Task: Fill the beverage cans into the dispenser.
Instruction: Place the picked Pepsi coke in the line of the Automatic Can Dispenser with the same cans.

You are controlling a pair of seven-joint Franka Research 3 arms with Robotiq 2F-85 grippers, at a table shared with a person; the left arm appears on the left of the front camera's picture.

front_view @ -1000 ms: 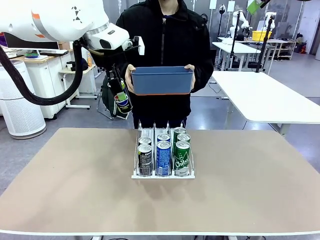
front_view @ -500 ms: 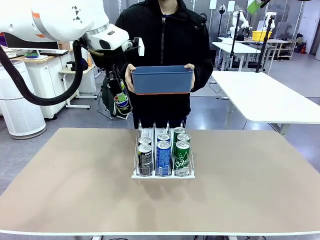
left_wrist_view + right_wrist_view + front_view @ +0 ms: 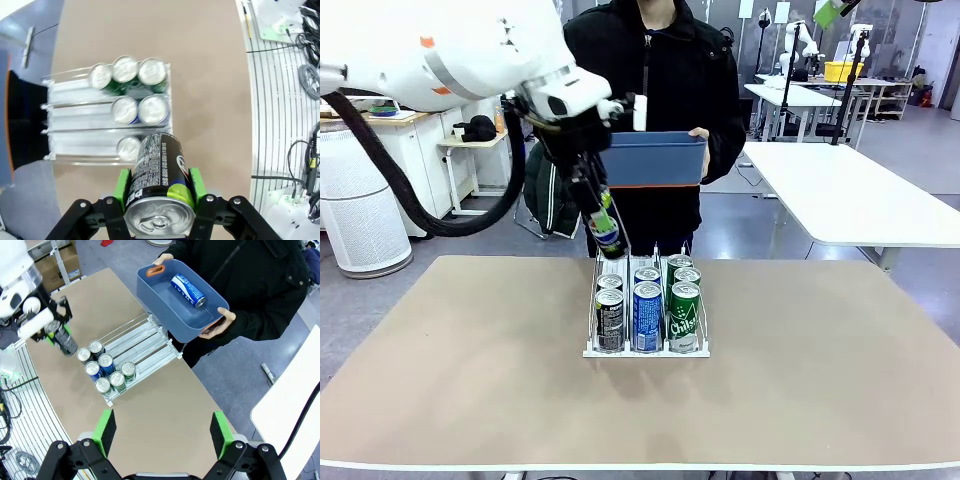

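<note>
The Pepsi can (image 3: 159, 160) sits between the green pads (image 3: 122, 182) of the left pincer (image 3: 159, 186). The pincer pinches it by the sides just under the rim, with the silver top towards the wrist and the base pointing away. Held this way, the base is free to go down first. In the front view the can hangs tilted under the pincer, above the rear end of the dispenser (image 3: 645, 352).

Just beyond the can's base is the lane with a black can (image 3: 129, 148). The next lane out holds blue cans (image 3: 139, 110), and the farthest holds green cans (image 3: 125, 70). The lanes seem sorted by kind, which is likely why the pincer lines up with the nearest one. The cans crowd one end of the dispenser and the rest of each lane is bare, so loading from the bare rear makes sense.

Farther out from the left pincer, past the dispenser, a person (image 3: 660, 80) holds the bin (image 3: 655, 160) at chest height, probably to offer the supply within reach. In the right wrist view one Pocari can (image 3: 187, 289) lies on its side in the bin.

The right pincer (image 3: 163, 432) has its fingers (image 3: 105, 432) spread wide and grips nothing. It hangs high over the table (image 3: 165, 400), well apart from the dispenser, probably parked there to leave the left arm room.
</note>
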